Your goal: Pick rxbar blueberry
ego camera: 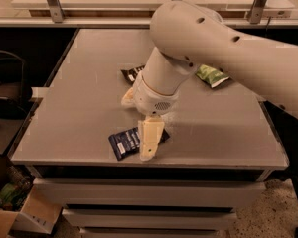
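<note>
Where the grey table [74, 108] nears its front edge, the rxbar blueberry [123, 143] lies flat, a dark navy wrapper with a small white label showing, set at a slight angle to that edge. The gripper [150, 145] points downward over the bar's right end and covers that end. Contact with the wrapper cannot be confirmed, and the gripper is parted, though whether it is closing cannot be told. The bulky cream arm [213, 48] comes in from the upper right and crosses the middle of the table. A smaller black bar wrapper [131, 73] lies behind the wrist, partly hidden by it. A green chip bag [212, 76] lies toward the right, well apart from the blue bar. A cardboard box [20, 217] sits on the floor at lower left.
</note>
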Motion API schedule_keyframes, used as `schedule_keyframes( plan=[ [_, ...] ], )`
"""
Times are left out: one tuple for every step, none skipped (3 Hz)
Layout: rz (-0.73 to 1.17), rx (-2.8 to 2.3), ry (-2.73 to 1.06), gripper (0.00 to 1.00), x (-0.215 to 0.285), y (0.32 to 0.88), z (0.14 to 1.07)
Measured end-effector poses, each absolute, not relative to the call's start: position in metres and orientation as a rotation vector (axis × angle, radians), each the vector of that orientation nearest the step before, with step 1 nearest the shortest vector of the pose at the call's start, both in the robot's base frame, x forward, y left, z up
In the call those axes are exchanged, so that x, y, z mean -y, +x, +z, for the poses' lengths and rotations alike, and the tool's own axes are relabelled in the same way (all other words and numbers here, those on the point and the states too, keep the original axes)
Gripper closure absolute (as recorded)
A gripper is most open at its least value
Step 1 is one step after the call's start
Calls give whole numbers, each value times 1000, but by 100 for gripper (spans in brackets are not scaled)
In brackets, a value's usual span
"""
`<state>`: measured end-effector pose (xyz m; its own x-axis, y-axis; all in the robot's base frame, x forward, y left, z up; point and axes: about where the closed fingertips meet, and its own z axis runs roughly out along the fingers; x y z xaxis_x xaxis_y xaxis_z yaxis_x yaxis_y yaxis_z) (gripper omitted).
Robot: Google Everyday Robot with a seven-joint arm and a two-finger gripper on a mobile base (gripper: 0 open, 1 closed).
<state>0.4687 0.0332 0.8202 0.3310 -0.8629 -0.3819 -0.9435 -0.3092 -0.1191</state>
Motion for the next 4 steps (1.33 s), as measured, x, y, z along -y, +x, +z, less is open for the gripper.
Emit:
schedule_keyframes(
  plan=[
    [369, -1603, -2300, 40, -33, 468, 817],
    [369, -1603, -2300, 64, -33, 468, 823],
    [369, -1603, -2301, 86, -33, 468, 831],
    [369, -1603, -2301, 100, -33, 468, 832]
  ],
)
